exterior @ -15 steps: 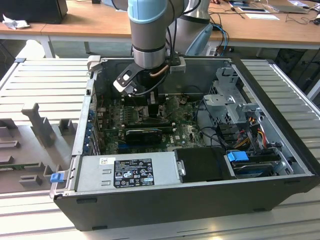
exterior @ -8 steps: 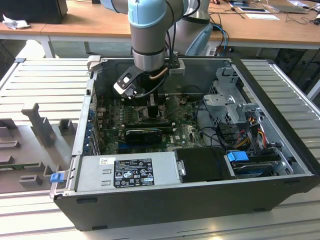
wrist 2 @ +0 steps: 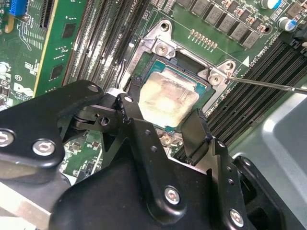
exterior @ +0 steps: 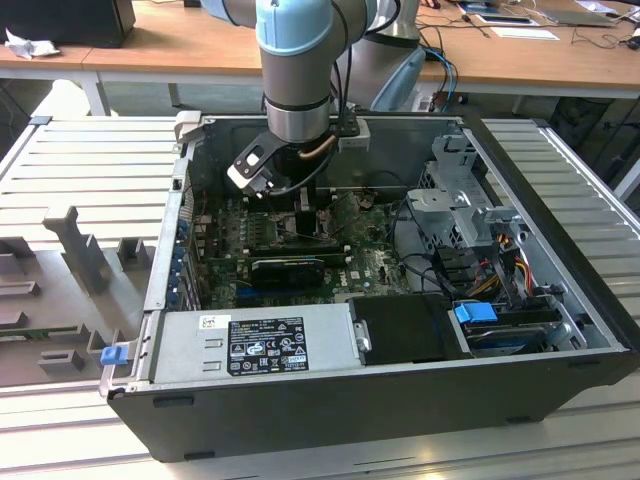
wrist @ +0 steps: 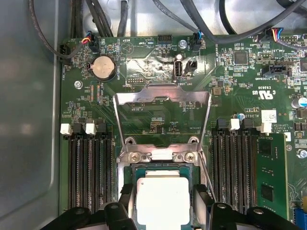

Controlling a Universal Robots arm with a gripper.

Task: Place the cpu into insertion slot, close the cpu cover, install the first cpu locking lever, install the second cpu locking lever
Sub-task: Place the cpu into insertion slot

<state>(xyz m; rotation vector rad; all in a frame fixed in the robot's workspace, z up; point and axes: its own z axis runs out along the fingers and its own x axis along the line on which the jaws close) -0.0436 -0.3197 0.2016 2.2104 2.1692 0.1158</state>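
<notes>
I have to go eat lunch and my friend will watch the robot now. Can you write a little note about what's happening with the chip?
Gripper: open around the cpu, one finger at each side.
The cpu: down at the insertion slot, inside its metal rim. Whether it is fully seated cannot be told.
The cpu cover: open, swung up away from the slot.
A thin locking lever sticks out free beside the slot.
Done: the cpu is brought to the slot.
Not yet done: the cover closed, either lever locked.
</notes>
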